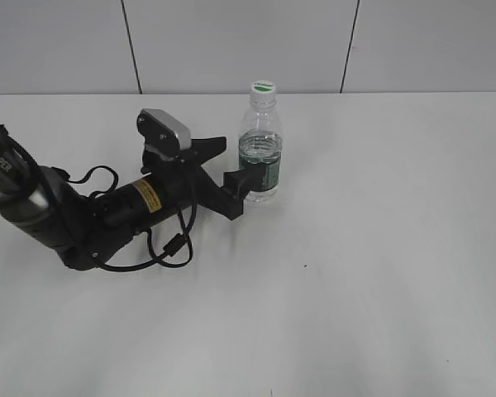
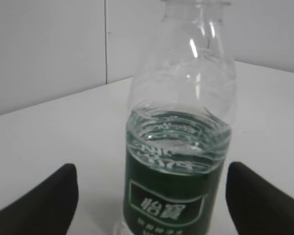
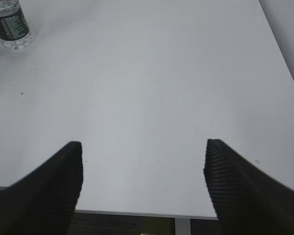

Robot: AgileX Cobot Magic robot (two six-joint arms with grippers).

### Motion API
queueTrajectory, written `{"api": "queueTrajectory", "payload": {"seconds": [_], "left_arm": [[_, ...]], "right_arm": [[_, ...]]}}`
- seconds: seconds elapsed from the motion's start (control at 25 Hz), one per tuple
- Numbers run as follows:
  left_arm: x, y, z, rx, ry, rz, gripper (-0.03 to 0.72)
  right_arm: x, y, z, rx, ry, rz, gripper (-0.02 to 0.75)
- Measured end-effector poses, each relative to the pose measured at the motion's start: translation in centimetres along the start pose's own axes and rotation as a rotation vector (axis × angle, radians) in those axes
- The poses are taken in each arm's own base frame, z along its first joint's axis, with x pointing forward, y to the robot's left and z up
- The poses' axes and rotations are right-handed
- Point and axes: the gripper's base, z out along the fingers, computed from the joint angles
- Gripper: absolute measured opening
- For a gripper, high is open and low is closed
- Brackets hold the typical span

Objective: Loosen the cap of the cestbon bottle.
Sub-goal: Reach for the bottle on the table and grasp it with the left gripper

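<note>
Ribbed clear cestbon bottle (image 1: 259, 153), white cap (image 1: 264, 86)

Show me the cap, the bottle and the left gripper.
cap (image 1: 264, 86), exterior view, its white top.
bottle (image 2: 179, 161), left wrist view, its green label.
left gripper (image 1: 234, 178), exterior view, between its black fingers.

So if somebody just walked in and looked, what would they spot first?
Probably the cestbon bottle, standing upright near the back middle of the white table, partly filled with water, its white cap on top. Next, the black left arm lying low across the table's left side, with its left gripper open just short of the bottle's green label. The right gripper waits open over bare table, far from the bottle.
</note>
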Motion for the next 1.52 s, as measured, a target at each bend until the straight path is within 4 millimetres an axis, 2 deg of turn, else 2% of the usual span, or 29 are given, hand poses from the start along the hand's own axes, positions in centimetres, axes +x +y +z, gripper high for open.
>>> {"api": "queueTrajectory", "payload": {"seconds": [0.44, 0.8, 1.16, 1.52], "left_arm": [[-0.8, 0.0, 2.2, -0.010, 0.002, 0.021, 0.560], [1.1, 0.0, 2.7, 0.003, 0.001, -0.036, 0.561], [1.0, 0.0, 3.2, 0.031, -0.009, -0.019, 0.561], [0.8, -0.6, 5.1, 0.048, 0.042, 0.020, 0.561]], "right_arm": [[0.0, 0.0, 0.0, 0.000, 0.000, 0.000, 0.590], [0.0, 0.0, 0.0, 0.000, 0.000, 0.000, 0.590], [0.0, 0.0, 0.0, 0.000, 0.000, 0.000, 0.590], [0.0, 0.0, 0.0, 0.000, 0.000, 0.000, 0.590]]}}
